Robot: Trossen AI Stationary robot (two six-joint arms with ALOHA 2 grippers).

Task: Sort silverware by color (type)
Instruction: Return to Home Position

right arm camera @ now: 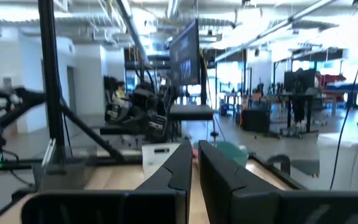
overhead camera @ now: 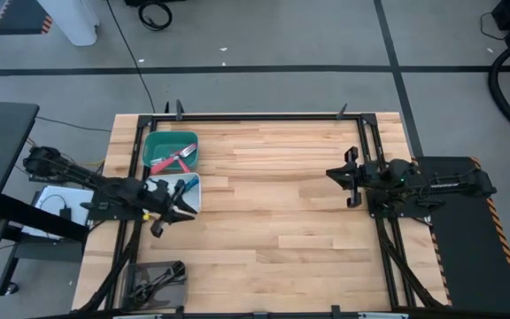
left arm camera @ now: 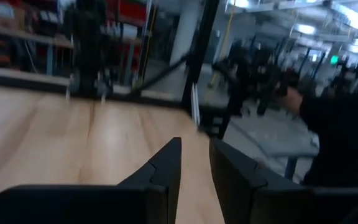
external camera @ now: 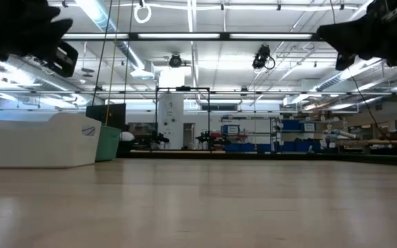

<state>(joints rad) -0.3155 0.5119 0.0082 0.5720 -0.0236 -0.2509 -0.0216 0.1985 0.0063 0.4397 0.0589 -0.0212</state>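
Overhead camera looks straight down; low camera skims the shared table (overhead camera: 282,204); wrist cameras face outward.

A: We see two dark, nearly black arms; the left arm (overhead camera: 87,182) is built of slim jointed links, with black cables looping at its rear end.

B: We agree. The right arm (overhead camera: 432,183) looks blockier, with a small green light on its housing. The fingers (left arm camera: 160,171) are matte black, flat and wedge-shaped, tapering to points.
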